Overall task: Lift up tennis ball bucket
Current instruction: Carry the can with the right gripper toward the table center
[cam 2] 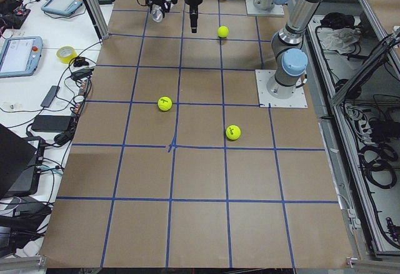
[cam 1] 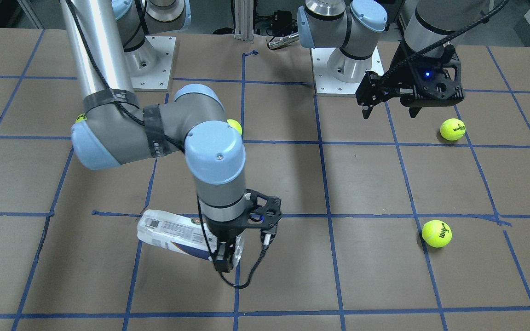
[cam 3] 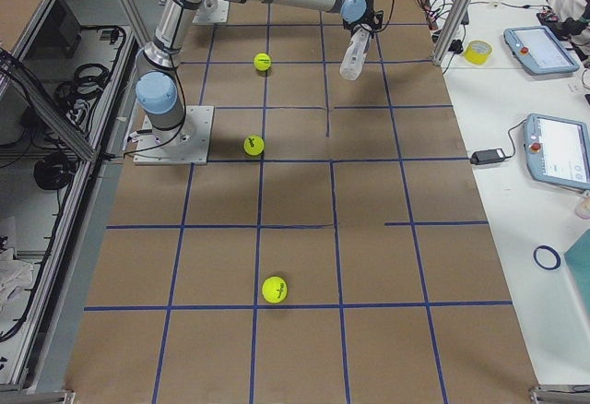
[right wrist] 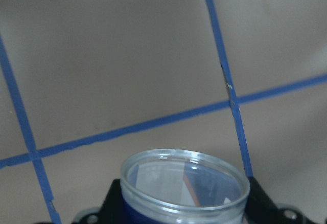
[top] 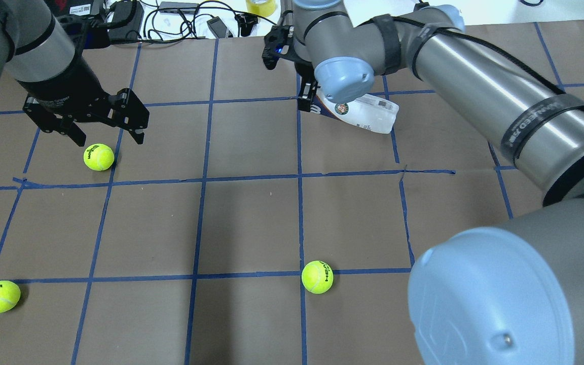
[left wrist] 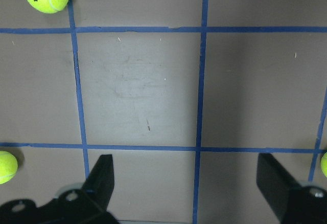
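Observation:
The tennis ball bucket (cam 1: 173, 232) is a clear plastic tube with a white label and a navy band. My right gripper (cam 1: 227, 258) is shut on it near its open end and holds it tilted. It looks raised off the table in the exterior right view (cam 3: 354, 55). The overhead view shows the tube (top: 368, 114) sticking out from the right gripper (top: 311, 99). The right wrist view shows its open rim (right wrist: 184, 175) between the black fingers (right wrist: 113, 201). My left gripper (top: 104, 134) is open and empty, hovering high above the table.
Loose yellow-green tennis balls lie on the brown, blue-taped table: one at the near left (top: 0, 296), one near the middle (top: 317, 277). Cables and devices (top: 180, 17) line the far table edge. The right arm's elbow (top: 489, 299) looms over the near right.

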